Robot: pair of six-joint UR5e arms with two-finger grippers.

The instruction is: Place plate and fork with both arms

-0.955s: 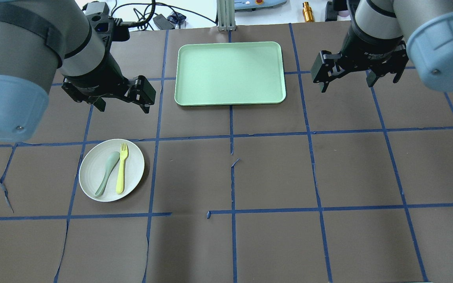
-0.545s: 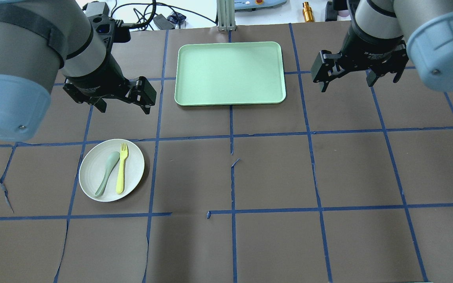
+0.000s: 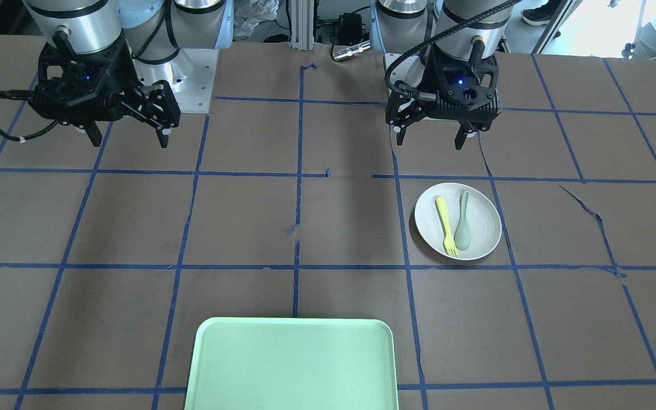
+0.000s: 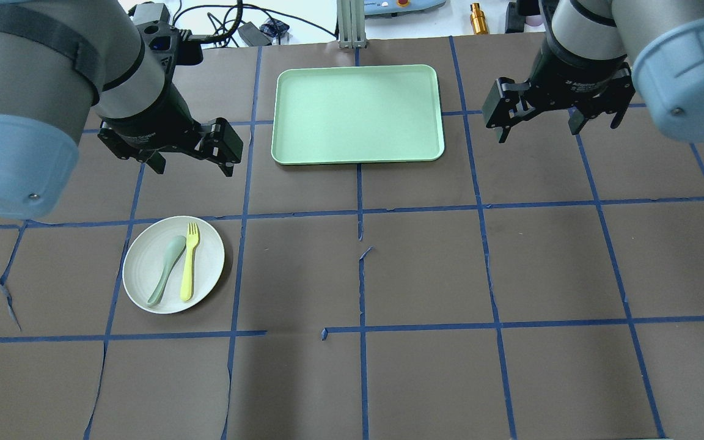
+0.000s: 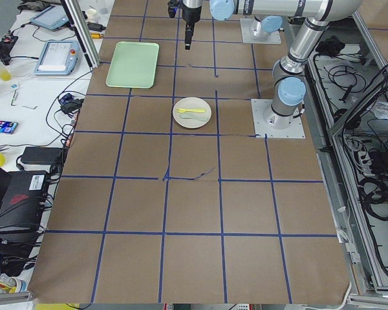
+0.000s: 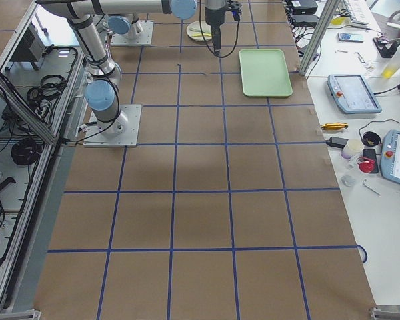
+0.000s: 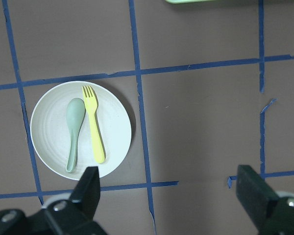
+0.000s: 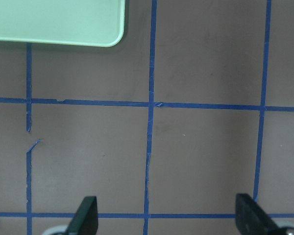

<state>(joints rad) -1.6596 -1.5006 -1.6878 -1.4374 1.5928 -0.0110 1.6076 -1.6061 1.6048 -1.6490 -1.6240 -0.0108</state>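
Far left in the overhead view: find the left gripper point(image 4: 192, 171), hung above the table point(image 4: 425, 269), pointing down, jaws spread wide, gripping nothing.

Lower in that same view, flat on the table inside one square of the grid: the plate point(image 4: 208, 263), apart from both grippers. On it, side by side, a spoon point(image 4: 165, 272) to the left and the fork point(image 4: 189, 269) to the right. Fork tines and spoon bowl toward the tray, handle ends toward the robot, near the plate's rim. Very close together at the spoon bowl; cannot tell whether touching.

Through the left wrist camera, looking down past two black fingers point(image 7: 88, 188) set wide apart: plate, spoon and fork ahead and to the left, outside the gap.

Toward the middle, at the far side of the table: a tray point(image 4: 358, 113), lying flat, well apart from the plate.

Across the brown surface: a grid of blue tape point(image 4: 480, 208), torn in a few spots.

Far right: find the right gripper point(image 4: 538, 135), raised above the table to the right of the tray, jaws wide as well, holding nothing. Below it, through the right wrist camera: brown table, tape lines and one corner of the tray.
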